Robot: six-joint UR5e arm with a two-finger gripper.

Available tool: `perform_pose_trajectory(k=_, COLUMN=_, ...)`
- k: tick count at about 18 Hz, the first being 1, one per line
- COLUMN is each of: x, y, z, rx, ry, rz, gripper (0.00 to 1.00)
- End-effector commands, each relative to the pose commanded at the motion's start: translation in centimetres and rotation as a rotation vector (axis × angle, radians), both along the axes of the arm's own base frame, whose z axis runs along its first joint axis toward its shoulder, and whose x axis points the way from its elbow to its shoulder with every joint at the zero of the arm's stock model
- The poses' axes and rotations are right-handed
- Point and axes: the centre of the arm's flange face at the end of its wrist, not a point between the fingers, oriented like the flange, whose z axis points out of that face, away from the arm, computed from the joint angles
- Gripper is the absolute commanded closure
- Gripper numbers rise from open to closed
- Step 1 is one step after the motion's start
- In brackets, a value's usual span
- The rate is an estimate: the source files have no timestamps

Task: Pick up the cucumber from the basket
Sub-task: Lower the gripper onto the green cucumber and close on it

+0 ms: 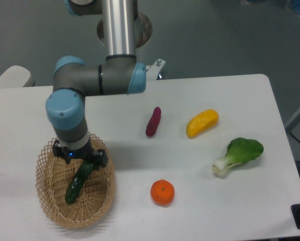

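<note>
One white table (200, 100) carries everything here. One robot arm (97, 78), grey with light blue joints, reaches down over the table's left end. One woven basket (52, 206), oval and light tan with an open looped rim, sits near the front left corner of the table and is the largest thing among the vegetables.

One gripper (85, 163) hangs straight down into the upper part of the basket. Its tips sit at the upper end of the cucumber; the jaws are open, so it is not gripping.

One cucumber (76, 187), dark green and glossy, lies inside the basket, slanting from the gripper down toward the lower left.

Outside the basket, four pieces of produce lie well apart on the table: one leafy green bok choy (240, 154) with a white stem at the right, one yellow vegetable (202, 123) near the middle, one slim purple sweet potato (153, 121) just left of it, and one orange (162, 193) near the front edge.
</note>
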Motion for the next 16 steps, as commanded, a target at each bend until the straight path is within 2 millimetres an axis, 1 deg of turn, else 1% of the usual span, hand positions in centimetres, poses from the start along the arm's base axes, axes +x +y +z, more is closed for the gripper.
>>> perform_pose_trajectory(k=3, x=0.2, y=0.2, z=-1.4, rx=-0.027, ry=0.008, rz=-0.053, gripper=0.00)
perform_pose_trajectory(k=6, x=0.1, y=0.3, z=-1.8, rx=-0.029, ry=0.011, rz=-0.056, gripper=0.00)
perform_pose_trajectory(k=8, x=0.4, y=0.5, z=-2.3, rx=-0.026, ry=0.012, rz=-0.062, gripper=0.00)
perform_pose_trajectory(k=10, x=0.4, y=0.7, z=-2.8, rx=-0.025, ry=0.021, rz=-0.061, gripper=0.00)
perform_pose_trajectory(k=11, x=0.2, y=0.7, z=-2.6, rx=-0.028, ry=0.037, rz=-0.060, gripper=0.05)
perform_pose_trajectory(k=12, x=0.2, y=0.7, z=-2.6, rx=-0.030, ry=0.041, rz=-0.059, gripper=0.28)
perform_pose_trajectory(k=13, x=0.2, y=0.7, z=-2.4, rx=-0.027, ry=0.041, rz=-0.062, gripper=0.54)
perform_pose_trajectory(k=14, x=0.1, y=0.7, z=-2.3, rx=-0.026, ry=0.044, rz=-0.067, gripper=0.68)
perform_pose_trajectory(k=16, x=0.1, y=0.9, z=-2.0, rx=-0.020, ry=0.049, rz=-0.089, gripper=0.81)
